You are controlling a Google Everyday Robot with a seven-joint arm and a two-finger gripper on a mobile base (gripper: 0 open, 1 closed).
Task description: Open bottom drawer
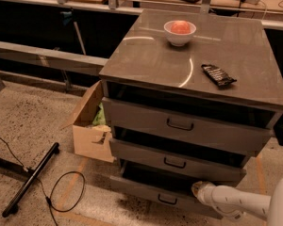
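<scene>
Lighting: dim overall, with a warm brown cast. Light falls from above. The cabinet surface (146, 55) carries a pale curved glare streak right of centre and a fainter sheen at its back left. The white bowl (179, 32) on the surface is the brightest patch there, with a small shadow beneath it. Gaps above the cabinet's drawer fronts are near black; inside of the bottom drawer (141, 191) unreadable. The hand (200, 190), at that drawer's upper edge at the cabinet's front right, looks pale and washed out. The floor (33, 121) left of the cabinet is evenly lit.
</scene>
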